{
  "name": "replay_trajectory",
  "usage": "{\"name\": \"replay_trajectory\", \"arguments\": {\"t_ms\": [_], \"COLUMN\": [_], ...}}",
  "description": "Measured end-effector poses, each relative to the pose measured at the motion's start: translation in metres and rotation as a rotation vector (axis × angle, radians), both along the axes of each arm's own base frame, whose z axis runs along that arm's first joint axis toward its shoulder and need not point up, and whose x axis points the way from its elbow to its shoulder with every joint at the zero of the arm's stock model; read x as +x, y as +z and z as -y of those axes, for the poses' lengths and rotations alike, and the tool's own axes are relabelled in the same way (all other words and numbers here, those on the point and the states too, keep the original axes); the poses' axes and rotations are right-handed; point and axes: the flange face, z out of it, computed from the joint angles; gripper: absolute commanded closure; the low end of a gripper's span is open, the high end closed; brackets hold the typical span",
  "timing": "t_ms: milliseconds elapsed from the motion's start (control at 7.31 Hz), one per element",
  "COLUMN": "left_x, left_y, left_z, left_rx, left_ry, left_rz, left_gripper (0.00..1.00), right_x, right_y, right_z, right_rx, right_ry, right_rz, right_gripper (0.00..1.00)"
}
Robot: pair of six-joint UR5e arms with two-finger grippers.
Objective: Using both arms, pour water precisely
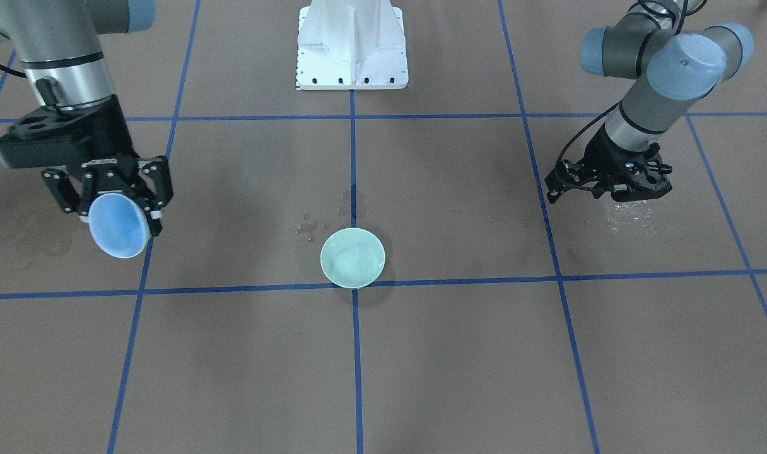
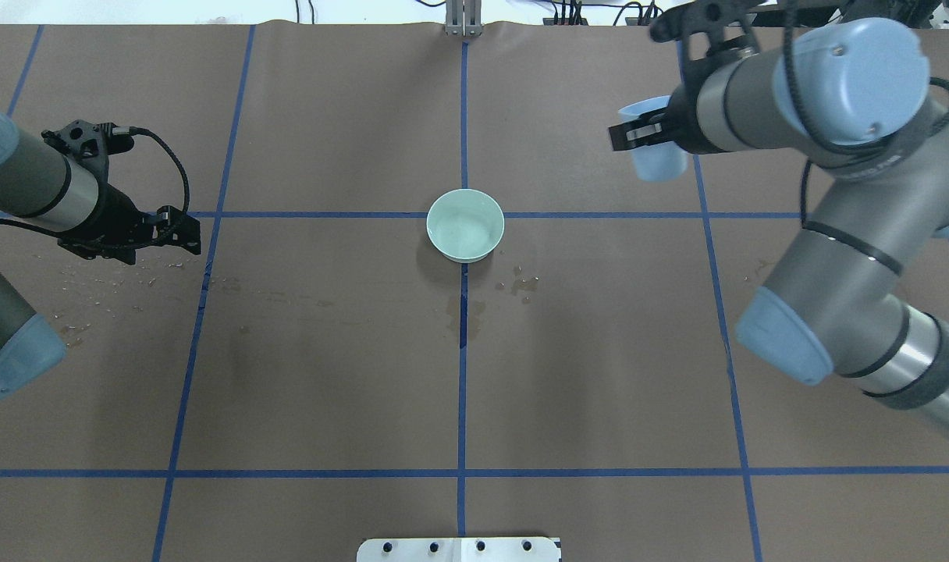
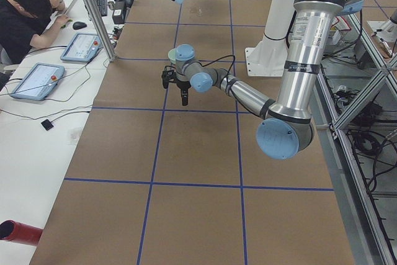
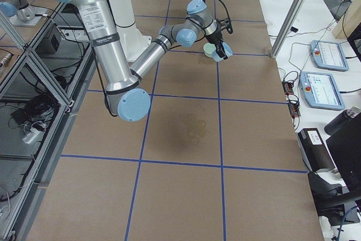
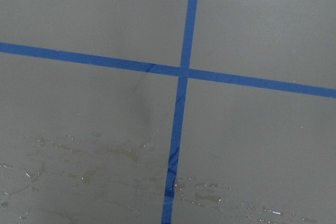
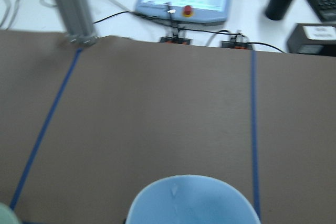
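A pale green bowl (image 1: pixel 352 257) stands at the table's middle on a blue tape crossing; it also shows in the overhead view (image 2: pixel 465 225). Faint ripples inside it suggest water. My right gripper (image 1: pixel 120 221) is shut on a light blue cup (image 1: pixel 115 226), held tilted above the table, off to the side of the bowl (image 2: pixel 658 152). The right wrist view shows the cup's rim (image 6: pixel 191 200); I cannot tell whether it holds water. My left gripper (image 1: pixel 557 183) lies low over the table, open and empty (image 2: pixel 190 234). Spilled water (image 1: pixel 629 217) glints beside it.
The white pedestal (image 1: pixel 352 47) is bolted at the robot's side of the table. Small wet spots (image 2: pixel 521 285) lie near the bowl, and more wet marks (image 5: pixel 105 156) lie under the left wrist. An operator (image 3: pixel 28 17) and tablets (image 4: pixel 324 88) sit beyond the table's far edge.
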Motion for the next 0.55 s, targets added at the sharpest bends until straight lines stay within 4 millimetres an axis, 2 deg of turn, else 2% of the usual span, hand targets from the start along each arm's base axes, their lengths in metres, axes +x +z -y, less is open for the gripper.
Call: {"name": "replay_trajectory", "arguments": {"t_ms": [137, 273, 547], "left_x": [0.000, 0.000, 0.001], "left_y": [-0.001, -0.003, -0.004], "left_z": [0.000, -0.001, -0.001], "left_rx": [-0.008, -0.013, -0.022], "left_ry": [-0.008, -0.015, -0.023], "left_rz": [-0.003, -0.006, -0.009], "left_gripper": [0.00, 0.00, 0.00], "right_x": [0.019, 0.033, 0.051], "right_y": [0.037, 0.082, 0.168], "right_z": [-0.003, -0.014, -0.052], "right_rx": [-0.043, -0.050, -0.001], "right_ry": [0.154, 0.260, 0.390], "right_rz": [-0.037, -0.114, -0.246], "right_gripper": [1.00, 1.00, 1.00]}}
